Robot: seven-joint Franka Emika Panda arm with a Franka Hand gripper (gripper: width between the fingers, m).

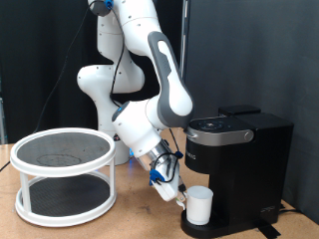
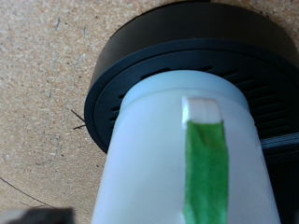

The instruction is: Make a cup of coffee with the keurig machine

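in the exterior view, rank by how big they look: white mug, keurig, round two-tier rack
1. keurig machine and round two-tier rack: look about alike, not ranked; the rack may sit nearer the camera.
2. white mug: clearly smallest, on the drip tray by the gripper.

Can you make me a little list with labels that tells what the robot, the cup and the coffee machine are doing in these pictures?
cup: white cup standing upright on the machine's round drip tray, under the brew head
cup marking: a green tape strip runs down its side
coffee machine: black keurig machine, lid down, at the exterior view's right
tool: tool right beside the cup, at its side towards the exterior view's left
tool grip: cannot be made out
other thing: white round two-level rack at the exterior view's left
surface: wooden table
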